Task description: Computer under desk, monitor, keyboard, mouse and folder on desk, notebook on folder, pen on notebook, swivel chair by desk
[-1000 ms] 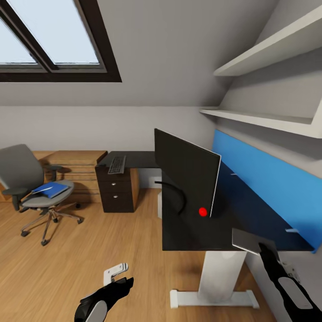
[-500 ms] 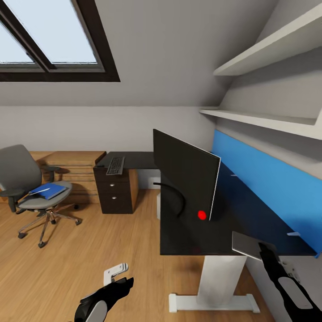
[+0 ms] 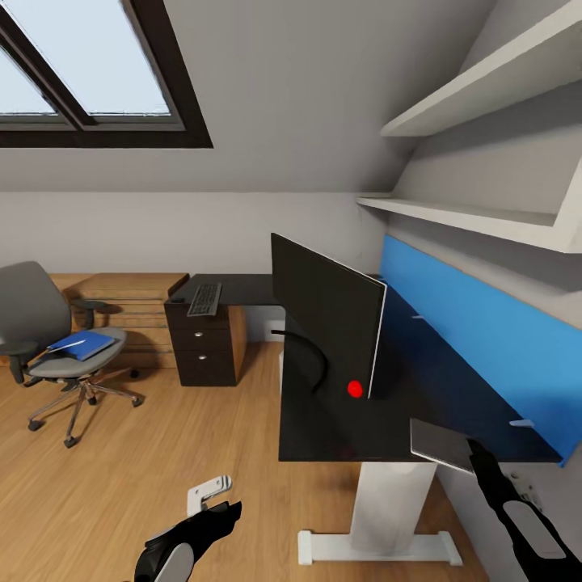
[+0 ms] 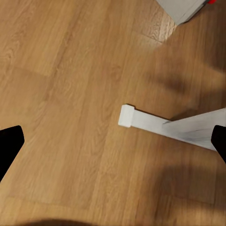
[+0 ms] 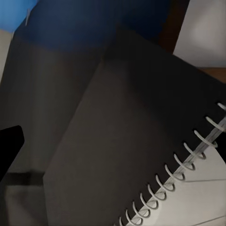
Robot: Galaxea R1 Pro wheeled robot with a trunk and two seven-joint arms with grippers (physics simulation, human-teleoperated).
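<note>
At the near corner of the desk [image 3: 339,432], my right gripper [image 3: 477,449] is open over the notebook's near edge, not holding it; the grey book sits flat over the desk corner. My right wrist view looks onto its grey cover [image 5: 117,155] and white spiral binding [image 5: 183,174] from close up. One monitor [image 3: 327,311] stands on the desk behind it, turned at an angle to me, with a red dot [image 3: 355,389] by its foot. One keyboard [image 3: 204,298] lies on the far wing of the desk, above three drawers [image 3: 202,349]. One swivel chair [image 3: 56,347] stands well apart on the wooden floor [image 3: 162,453], and one blue folder [image 3: 85,344] lies on its seat. My left gripper [image 3: 212,509] hangs low over the floor with its fingers spread wide; its wrist view shows the floor and the desk's white foot [image 4: 141,120].

Compared with a second ago, the whole head view has slid: desk, monitor, chair and window [image 3: 81,73] all sit a little further left, so it is my camera that has turned, not the things. My grippers lie in the same places in the view, the right still open over the notebook.

Further out I count two white shelves [image 3: 477,214] on the wall, one blue wall panel [image 3: 485,339] behind the desk, and low wooden cabinets [image 3: 129,307] beyond the chair.
</note>
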